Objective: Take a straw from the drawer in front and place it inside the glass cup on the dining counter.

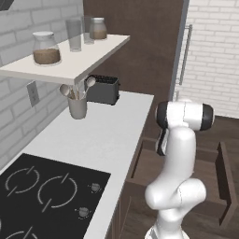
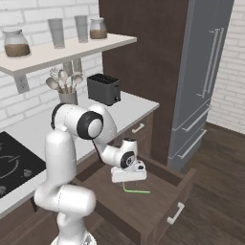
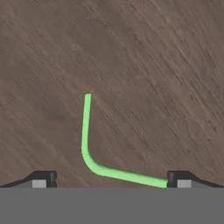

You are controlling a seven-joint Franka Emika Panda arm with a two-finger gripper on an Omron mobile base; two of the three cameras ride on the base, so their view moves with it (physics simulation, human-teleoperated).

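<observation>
Worktop (image 2: pixel 129 107): white, carrying a black toaster (image 2: pixel 103 89) and a cup of utensils (image 2: pixel 67 91), under a shelf (image 2: pixel 72 50) of jars and glasses.
Drawer (image 2: pixel 158 201): standing pulled out below the worktop, its dark wooden floor showing.
Gripper (image 2: pixel 128 181): hanging low inside the drawer, jaws spread wide apart and clasping nothing.
Straw (image 3: pixel 89 153): green, bent, lying on the drawer floor, one end touching one fingertip (image 3: pixel 177 178).

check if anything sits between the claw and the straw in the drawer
Nothing visible does. The claw hangs open just above the bent green straw, which lies alone on the open drawer's bare wooden floor. One end runs to a fingertip.
</observation>
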